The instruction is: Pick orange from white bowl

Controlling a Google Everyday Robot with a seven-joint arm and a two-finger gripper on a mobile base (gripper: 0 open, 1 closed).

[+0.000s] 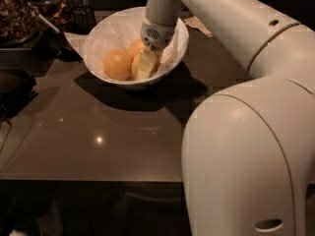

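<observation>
Hand (146, 65): positioned low inside the large glossy white bowl (129, 83), at the end of the white robot arm (221, 14) reaching down from the upper right. Set directly against the right side of the round, smooth yellow-orange orange (136, 68) at the middle of the bowl, partly covering it. Grip state: cannot tell from this view whether released, clenched or grasping the fruit.

Location of the orange: inside the white bowl, below the rim, seated on the crinkled white paper lining (110, 33). Flanked by two near-identical fruits: a left orange (117, 64) just beside it, fully exposed, and a rear orange (136, 47) touching or nearly touching it, half hidden behind the hand. Bowl itself upright on the glossy brown tabletop (98, 146), toward the far side.

Progress, as a judgement:
1. Approach to the bowl: done.
2. Descent onto one fruit: done, judging by the contact between hand and orange.
3. Closure on the orange: cannot tell from this view.
4. Lift out of the bowl: not yet done; fruit level with its neighbours and below the rim.

Remaining work, as a judgement: verify a firm hold, then raise straight up until clear of the rim. Avoid dragging the paper lining or nudging the left orange and the rear orange. Treat the smooth round skin as liable to slip; expect a roll back into the bowl on a loose hold.
</observation>
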